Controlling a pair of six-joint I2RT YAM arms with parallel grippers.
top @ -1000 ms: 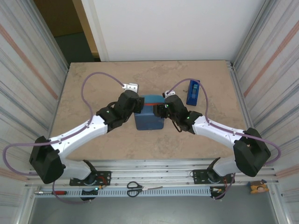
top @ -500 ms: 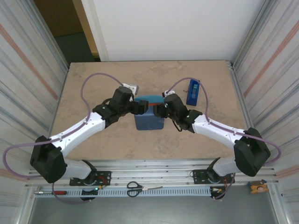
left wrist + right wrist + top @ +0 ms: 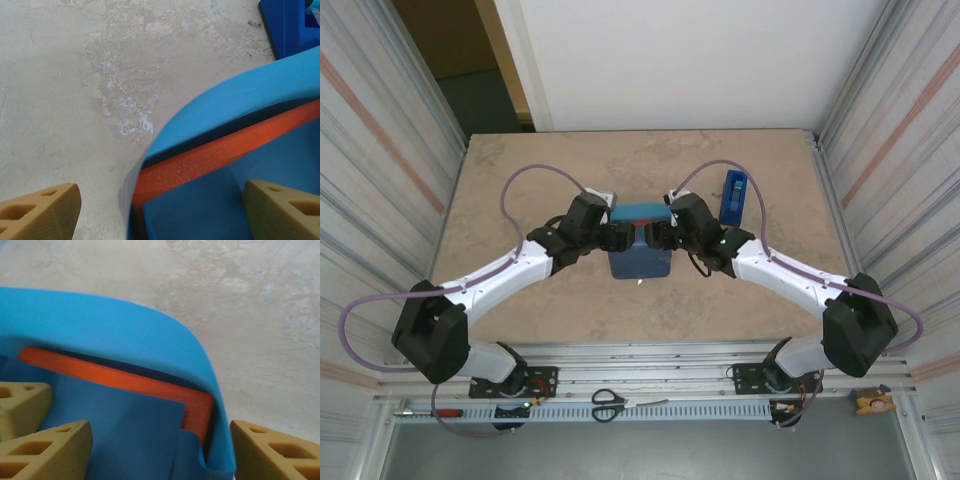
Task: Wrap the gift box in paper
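The gift box shows as an orange strip between folds of the paper. In the top view the blue-wrapped parcel lies mid-table, with a lighter flap of paper curling over its far edge. My left gripper stands at the parcel's far left and is open; its jaws straddle the box's corner, one finger over bare table. My right gripper is open at the far right. It straddles the opposite corner of the gift box, under the curled paper.
A narrow blue tape dispenser lies on the table right of the parcel, behind the right arm. Scissors and a red-handled tool lie on the front rail. Corrugated walls close both table sides.
Both grippers are still over the parcel's far half. The left gripper's jaws have opened wider, and the light flap now curls over the far edge.
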